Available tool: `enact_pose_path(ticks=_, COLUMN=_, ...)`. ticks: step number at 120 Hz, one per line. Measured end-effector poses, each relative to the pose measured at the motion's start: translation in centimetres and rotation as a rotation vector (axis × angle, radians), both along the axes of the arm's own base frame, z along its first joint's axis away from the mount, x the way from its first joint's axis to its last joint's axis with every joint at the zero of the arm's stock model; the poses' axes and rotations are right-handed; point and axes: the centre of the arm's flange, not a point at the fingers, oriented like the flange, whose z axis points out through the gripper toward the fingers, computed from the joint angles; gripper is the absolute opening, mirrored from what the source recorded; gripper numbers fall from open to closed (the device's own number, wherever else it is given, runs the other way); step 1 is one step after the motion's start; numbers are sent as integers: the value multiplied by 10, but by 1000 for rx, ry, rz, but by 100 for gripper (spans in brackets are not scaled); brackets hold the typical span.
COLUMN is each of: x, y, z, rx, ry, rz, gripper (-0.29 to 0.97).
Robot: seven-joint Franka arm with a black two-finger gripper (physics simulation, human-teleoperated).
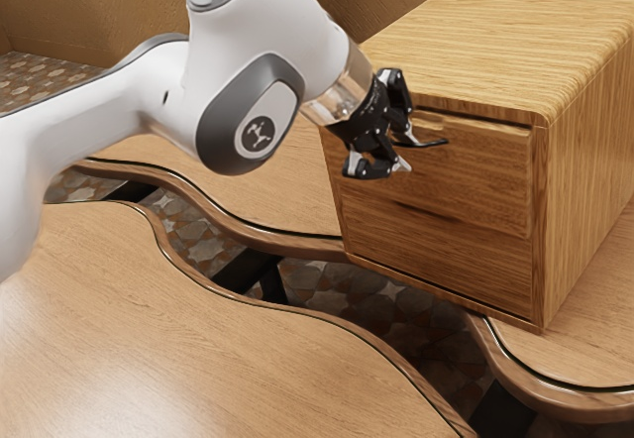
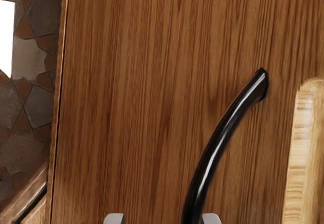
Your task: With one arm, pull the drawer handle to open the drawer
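A wooden cabinet (image 1: 495, 52) stands on the table at the exterior view's right, with two drawer fronts on the side facing me. The upper drawer (image 1: 466, 175) stands out slightly beyond the lower drawer (image 1: 436, 250). Its black curved handle (image 1: 426, 144) sticks out near the front's top edge. My black gripper (image 1: 379, 165) is right at this handle. In the wrist view the handle (image 2: 223, 148) runs down between my two grey fingertips (image 2: 114, 218), close to one of them and clear of the other. The gripper (image 2: 162, 220) is open around it.
The cabinet rests on a curved wooden tabletop (image 1: 584, 359). Another wavy-edged wooden surface (image 1: 149, 349) lies in front, and a gap between them shows the patterned tile floor (image 1: 337, 289). My white arm (image 1: 149, 111) comes in from the exterior view's left.
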Motion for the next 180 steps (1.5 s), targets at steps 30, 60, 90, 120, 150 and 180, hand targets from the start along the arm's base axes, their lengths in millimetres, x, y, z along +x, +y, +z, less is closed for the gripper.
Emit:
enact_pose_path(ticks=30, x=-6, y=-3, z=4, rx=3, ry=18, rz=-7, gripper=3)
enact_pose_path(ticks=60, x=-20, y=-1, z=7, rx=1, ry=39, rz=-11, gripper=1)
enact_pose_path(ticks=90, x=-40, y=5, z=14, rx=-7, ry=49, rz=-12, gripper=0)
enact_pose_path(ticks=120, x=-51, y=11, z=13, rx=-12, ry=63, rz=-8, gripper=1)
enact_pose_path(ticks=150, x=-70, y=23, z=17, rx=-20, ry=76, rz=1, gripper=-2)
enact_pose_path(ticks=180, x=-78, y=19, z=17, rx=-19, ry=86, rz=-10, gripper=-2)
